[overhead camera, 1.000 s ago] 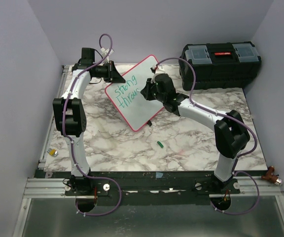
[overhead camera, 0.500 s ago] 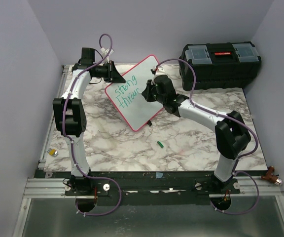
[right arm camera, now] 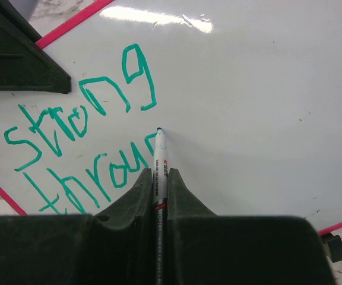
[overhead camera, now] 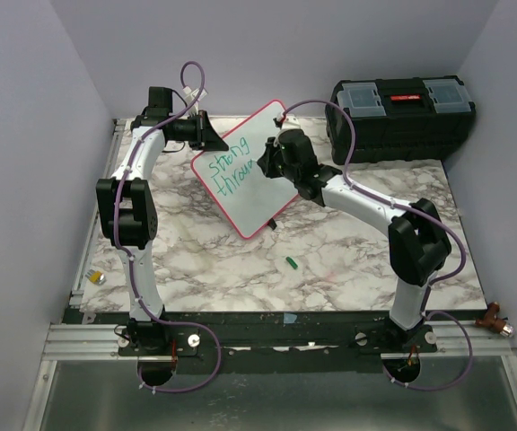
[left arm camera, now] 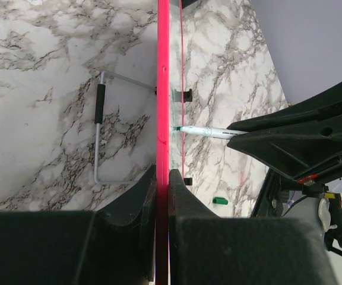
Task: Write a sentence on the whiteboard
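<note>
The whiteboard point(overhead camera: 272, 135), white with a pink-red frame, stands tilted on the marble table. My left gripper point(overhead camera: 212, 139) is shut on its upper left edge; in the left wrist view the pink frame point(left arm camera: 162, 89) runs between the jaws of the left gripper point(left arm camera: 162, 175). The green sentence point(overhead camera: 227, 171) reads "strong" above "throu" point(right arm camera: 94, 142). My right gripper point(overhead camera: 263, 166) is shut on a white marker point(right arm camera: 160, 160), whose tip touches the board just right of "throu". In the right wrist view the right gripper point(right arm camera: 160, 175) clamps the marker's barrel.
A black toolbox point(overhead camera: 402, 117) stands at the back right. A green marker cap point(overhead camera: 290, 262) lies on the table in front of the board, also in the left wrist view point(left arm camera: 219, 200). The board's wire stand point(left arm camera: 100, 136) rests on the marble behind it.
My right gripper has moved up and slightly left along the board with the marker, adding to the second line. The left gripper and the board have not moved.
</note>
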`<action>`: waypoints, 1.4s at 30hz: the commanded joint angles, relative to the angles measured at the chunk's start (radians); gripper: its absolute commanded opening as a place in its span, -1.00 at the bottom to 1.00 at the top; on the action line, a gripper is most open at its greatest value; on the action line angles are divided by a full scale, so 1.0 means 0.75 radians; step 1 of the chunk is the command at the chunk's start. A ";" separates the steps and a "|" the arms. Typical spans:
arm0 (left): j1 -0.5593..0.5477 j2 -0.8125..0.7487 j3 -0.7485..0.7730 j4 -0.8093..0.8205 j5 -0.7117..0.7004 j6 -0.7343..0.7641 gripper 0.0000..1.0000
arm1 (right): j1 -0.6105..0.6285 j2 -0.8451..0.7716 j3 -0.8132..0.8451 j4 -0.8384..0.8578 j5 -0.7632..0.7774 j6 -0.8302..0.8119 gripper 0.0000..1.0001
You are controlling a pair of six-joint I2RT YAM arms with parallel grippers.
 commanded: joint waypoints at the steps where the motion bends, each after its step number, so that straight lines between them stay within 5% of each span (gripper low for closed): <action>1: -0.037 -0.028 -0.011 0.018 0.008 0.082 -1.00 | 0.002 0.032 -0.012 -0.041 -0.008 -0.001 -0.99; 20: -0.035 -0.030 -0.013 0.019 0.009 0.077 -1.00 | 0.002 -0.098 -0.251 -0.019 -0.140 0.050 -0.99; 42: -0.035 -0.034 -0.017 0.018 0.009 0.080 -1.00 | 0.001 -0.092 -0.097 -0.039 -0.133 0.038 -0.99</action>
